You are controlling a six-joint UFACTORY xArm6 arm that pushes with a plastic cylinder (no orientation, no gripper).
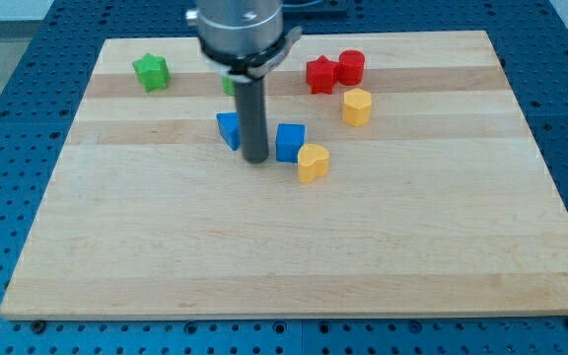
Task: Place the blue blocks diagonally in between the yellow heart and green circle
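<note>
My tip (255, 159) rests on the board between two blue blocks. One blue block (228, 129) touches the rod on its left. The other blue block (290, 142) sits just to its right. A yellow heart-like block (313, 163) touches that right blue block at its lower right. A green block (228, 85) is mostly hidden behind the rod above the left blue block; I cannot make out its shape.
A green star (151, 72) lies at the top left. A red star (320, 75) and a red cylinder (351, 67) sit together at the top middle. A second yellow block (357, 106) lies just below them. The wooden board (284, 256) has blue perforated table around it.
</note>
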